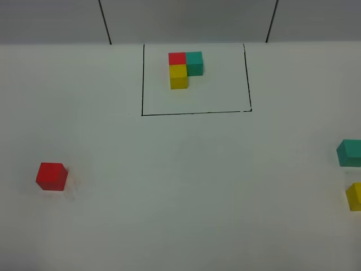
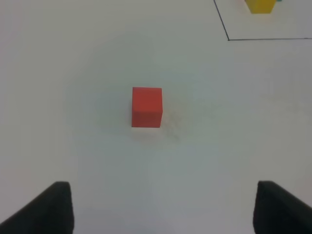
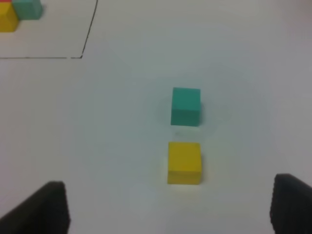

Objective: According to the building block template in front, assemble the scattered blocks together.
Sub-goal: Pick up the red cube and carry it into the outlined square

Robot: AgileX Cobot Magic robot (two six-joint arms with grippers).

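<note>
Left wrist shows the red cube (image 2: 146,106) alone on the desk (image 2: 73,73), left jaws wide, empty. Right jaws, equally wide and empty, face the teal cube (image 3: 185,106) and yellow cube (image 3: 184,162) sitting close; I risk nudging one grabbing the other.

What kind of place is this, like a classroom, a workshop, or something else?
Probably a robot lab test bench: a plain white table, a black outline drawn around the building block template, a loose red cube, and the left gripper open, facing it.
</note>
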